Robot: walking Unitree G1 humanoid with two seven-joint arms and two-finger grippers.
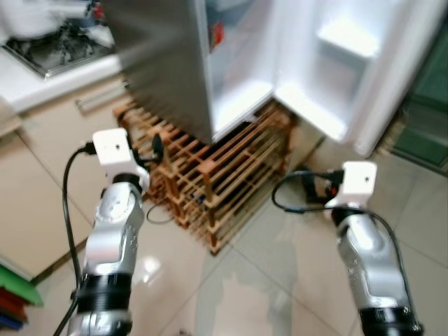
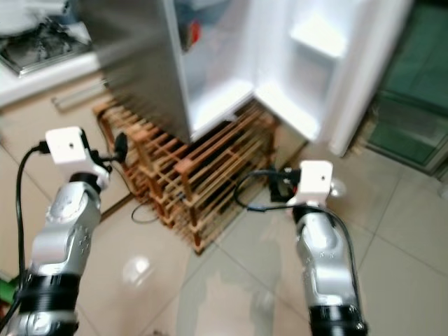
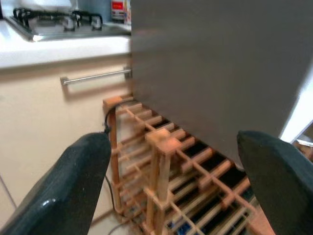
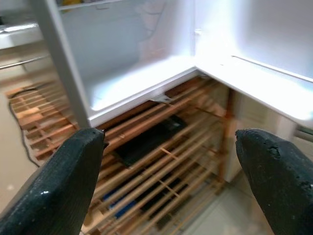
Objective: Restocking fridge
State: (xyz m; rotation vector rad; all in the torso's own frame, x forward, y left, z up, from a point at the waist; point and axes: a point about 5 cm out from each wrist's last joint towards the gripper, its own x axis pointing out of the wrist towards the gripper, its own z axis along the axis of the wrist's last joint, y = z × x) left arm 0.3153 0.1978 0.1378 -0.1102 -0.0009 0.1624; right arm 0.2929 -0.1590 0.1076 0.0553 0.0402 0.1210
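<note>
Two grippers, both spread wide and carrying nothing, face the fridge point(image 1: 175, 63). The left gripper point(image 3: 171, 181) looks at the grey side wall and the right gripper point(image 4: 171, 181) looks into the lit cavity. The fridge fills the upper centre of the left eye view; its door point(image 1: 357, 63) swings out toward the upper right, with bare white door shelves. The bottom shelf point(image 4: 137, 78) seen from the right wrist appears unstocked. No item for restocking can be made out at either gripper.

Risks, as judged from this pose:
- The fridge stands on a wooden rack point(image 1: 210, 182), centre of the frame. A low forward reach could drive a finger between its slats or knock the corner post point(image 3: 164, 147).
- A black cable point(image 1: 157, 150) hangs at the rack's left end, near the left wrist, and could be snagged or pulled loose.
- The right arm's own cable point(image 1: 294, 192) loops loose toward the rack and door and may catch on the door's lower edge.
- The glossy tiled floor point(image 1: 245, 280) reflects light, so footing near the rack may be poor.
- Both eye views are blurred, which makes range to the door hard to judge.

At upper left are a counter point(image 1: 49, 77) with a hob point(image 1: 56, 45) and a drawer handle point(image 3: 95, 77) just beside the fridge wall.
</note>
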